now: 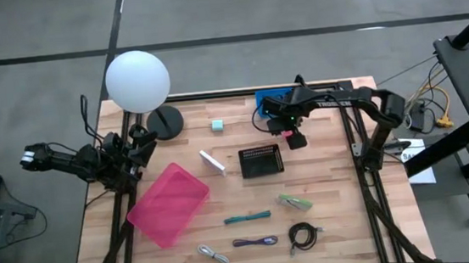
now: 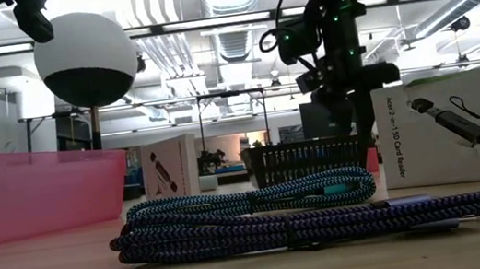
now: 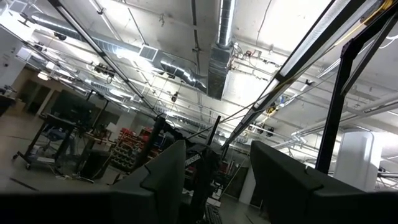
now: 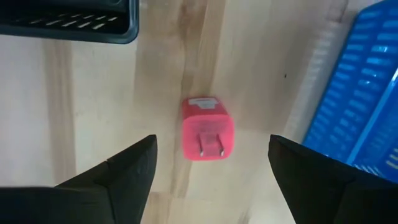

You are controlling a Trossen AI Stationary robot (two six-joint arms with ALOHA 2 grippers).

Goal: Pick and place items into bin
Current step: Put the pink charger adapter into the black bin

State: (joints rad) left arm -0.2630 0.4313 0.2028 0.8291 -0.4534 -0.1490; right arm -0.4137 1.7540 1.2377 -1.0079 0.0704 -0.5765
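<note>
Now right claw (image 4: 211, 168) hangs jaws apart over pink plug cube (image 4: 207, 128), beside blue bin (image 4: 364, 99), lined for pinching.

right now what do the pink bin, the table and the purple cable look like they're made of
Pink bin: looks like translucent plastic, since light glows through its wall in the low view. Table: pale wood planks with visible grain and seams, matte. Purple cable: seems to have a braided fabric sleeve, with a woven criss-cross pattern.
</note>
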